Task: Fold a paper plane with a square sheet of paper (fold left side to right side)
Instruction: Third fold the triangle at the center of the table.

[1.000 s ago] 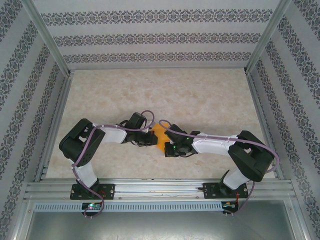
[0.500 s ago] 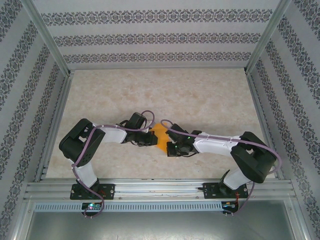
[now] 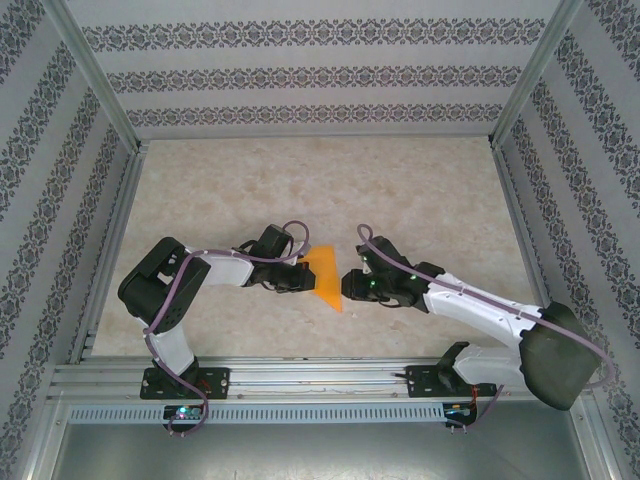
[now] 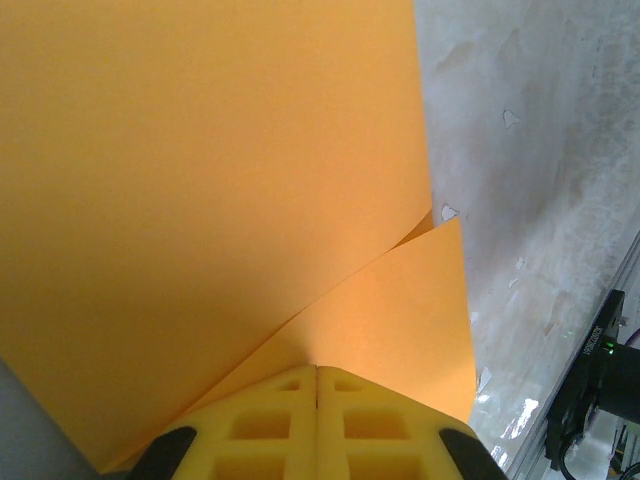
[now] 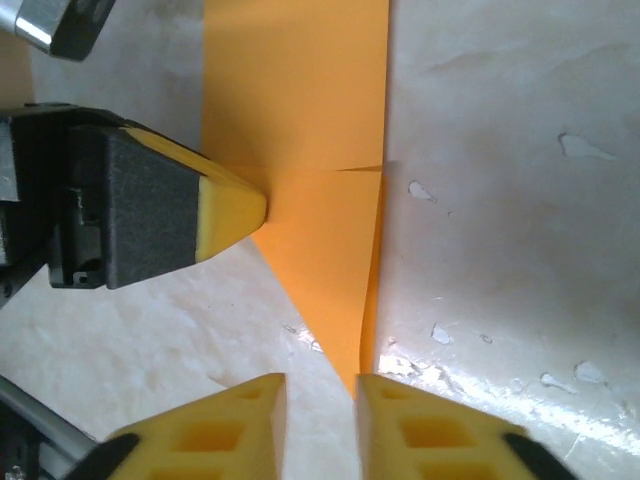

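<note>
Marbled tabletop (image 3: 400, 190) — thin orange paper (image 3: 325, 272), angular, seemingly pinched by left gripper (image 4: 317, 375).

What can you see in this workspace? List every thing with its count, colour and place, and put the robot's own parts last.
sheet of paper: one, bright orange, partly folded, mid-table between the grippers
table: one, beige marbled, under everything
walls: three, grey patterned stripes, around the table
metal rail: one, silver, near edge, carrying the arm bases
left gripper: one, yellow fingers, shut on the paper's left side
right gripper: one, yellow fingers, slightly open, at the paper's pointed tip
</note>
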Controlling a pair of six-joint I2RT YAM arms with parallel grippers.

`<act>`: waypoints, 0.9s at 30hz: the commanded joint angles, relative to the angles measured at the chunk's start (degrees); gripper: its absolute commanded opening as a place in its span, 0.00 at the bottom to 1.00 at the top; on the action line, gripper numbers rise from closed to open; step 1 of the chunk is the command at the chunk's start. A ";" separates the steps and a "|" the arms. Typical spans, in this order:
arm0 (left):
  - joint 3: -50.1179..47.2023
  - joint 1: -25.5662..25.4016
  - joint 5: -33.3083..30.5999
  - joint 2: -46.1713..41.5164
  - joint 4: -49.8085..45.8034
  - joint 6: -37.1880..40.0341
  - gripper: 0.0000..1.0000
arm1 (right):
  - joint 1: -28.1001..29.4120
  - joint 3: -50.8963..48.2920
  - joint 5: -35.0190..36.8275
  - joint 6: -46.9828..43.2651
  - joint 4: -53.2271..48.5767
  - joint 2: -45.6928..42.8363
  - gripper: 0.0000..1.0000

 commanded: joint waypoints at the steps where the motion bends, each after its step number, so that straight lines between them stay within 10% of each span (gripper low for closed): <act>1: -0.90 -0.43 -3.70 0.49 -4.22 1.16 0.00 | -0.27 -2.46 -2.31 3.65 2.21 -1.09 0.14; 6: -0.75 -0.41 -3.73 0.44 -4.29 0.99 0.00 | 1.79 -4.30 -2.50 8.94 6.78 0.31 0.00; 27: -0.44 -0.40 -3.17 1.08 -4.70 0.77 0.00 | 5.17 1.99 -3.51 12.01 15.91 17.97 0.00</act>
